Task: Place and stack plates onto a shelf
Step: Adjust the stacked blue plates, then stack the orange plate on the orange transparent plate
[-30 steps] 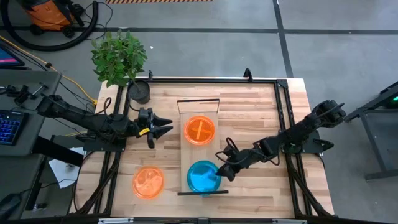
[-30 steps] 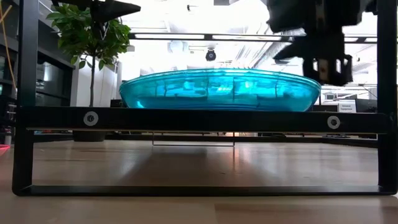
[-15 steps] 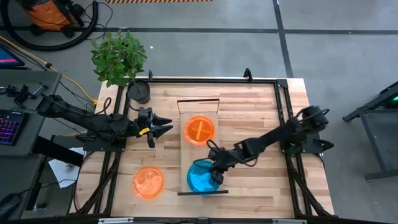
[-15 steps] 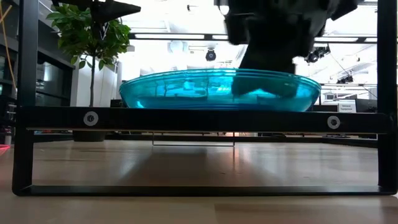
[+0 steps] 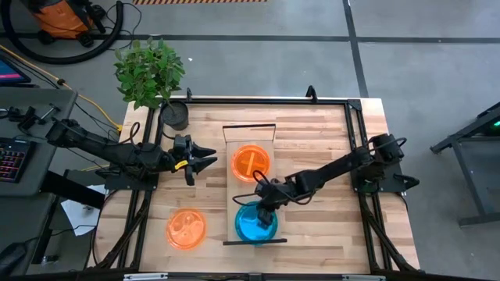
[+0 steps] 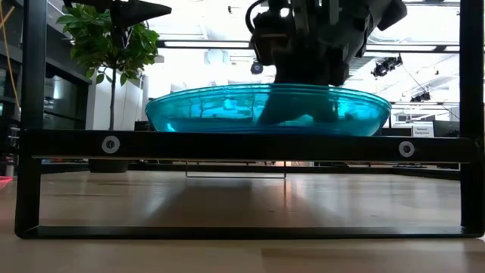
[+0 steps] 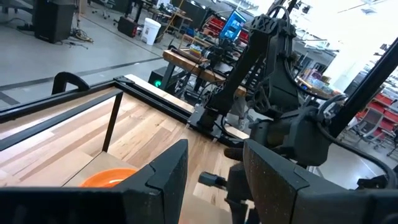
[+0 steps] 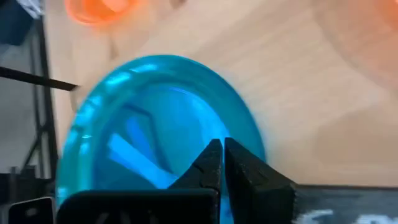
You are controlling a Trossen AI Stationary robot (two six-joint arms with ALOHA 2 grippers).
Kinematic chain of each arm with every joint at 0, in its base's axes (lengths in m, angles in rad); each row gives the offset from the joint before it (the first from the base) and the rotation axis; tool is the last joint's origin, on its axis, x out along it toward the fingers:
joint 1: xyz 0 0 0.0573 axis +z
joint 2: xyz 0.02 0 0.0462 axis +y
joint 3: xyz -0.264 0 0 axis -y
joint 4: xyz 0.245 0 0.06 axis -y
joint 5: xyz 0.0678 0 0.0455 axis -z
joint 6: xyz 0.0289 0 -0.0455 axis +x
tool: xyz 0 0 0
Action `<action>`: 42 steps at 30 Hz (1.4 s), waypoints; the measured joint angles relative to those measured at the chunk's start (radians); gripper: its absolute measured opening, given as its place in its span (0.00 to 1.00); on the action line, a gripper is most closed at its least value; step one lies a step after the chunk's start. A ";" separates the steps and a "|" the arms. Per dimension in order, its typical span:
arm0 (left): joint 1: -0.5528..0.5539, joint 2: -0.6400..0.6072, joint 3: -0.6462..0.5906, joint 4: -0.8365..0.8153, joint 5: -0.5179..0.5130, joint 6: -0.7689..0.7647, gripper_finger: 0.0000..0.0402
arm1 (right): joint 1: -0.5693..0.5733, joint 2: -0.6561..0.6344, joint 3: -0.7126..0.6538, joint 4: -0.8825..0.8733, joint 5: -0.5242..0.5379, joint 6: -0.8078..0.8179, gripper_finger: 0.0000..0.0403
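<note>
High view: my right end effector has swung in over the teal plate on the shelf; fingers closed, holding nothing. Teal stack appears placed.

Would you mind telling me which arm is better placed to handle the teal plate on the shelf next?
Right. The right pincer is directly over the teal plate on the shelf, fingers shut, while the left pincer waits open, off beside the shelf.

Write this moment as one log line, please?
right gripper: shut, over teal plate on shelf | left gripper: open, waiting beside shelf | orange plate: on table
</note>
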 joint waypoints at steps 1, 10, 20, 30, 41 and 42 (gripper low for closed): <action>0.000 0.000 0.000 -0.002 0.000 0.000 0.37 | -0.003 0.000 0.000 -0.012 0.001 0.000 0.00; 0.000 0.000 0.000 -0.009 0.000 0.001 0.37 | -0.034 0.000 0.000 -0.054 0.079 0.006 0.00; 0.000 0.000 0.000 -0.016 0.000 0.002 0.37 | -0.077 0.000 -0.001 -0.031 0.117 0.048 0.00; 0.000 0.000 0.000 -0.028 0.017 0.000 0.37 | -0.073 -0.197 -0.008 -0.202 0.155 -0.080 0.00; -0.001 0.000 0.000 -0.126 0.208 -0.012 0.37 | 0.062 -0.716 -0.455 -0.213 0.277 0.303 0.00; -0.001 0.000 0.000 -0.157 0.228 -0.002 0.37 | 0.081 -0.754 -0.501 -0.162 0.287 0.353 0.00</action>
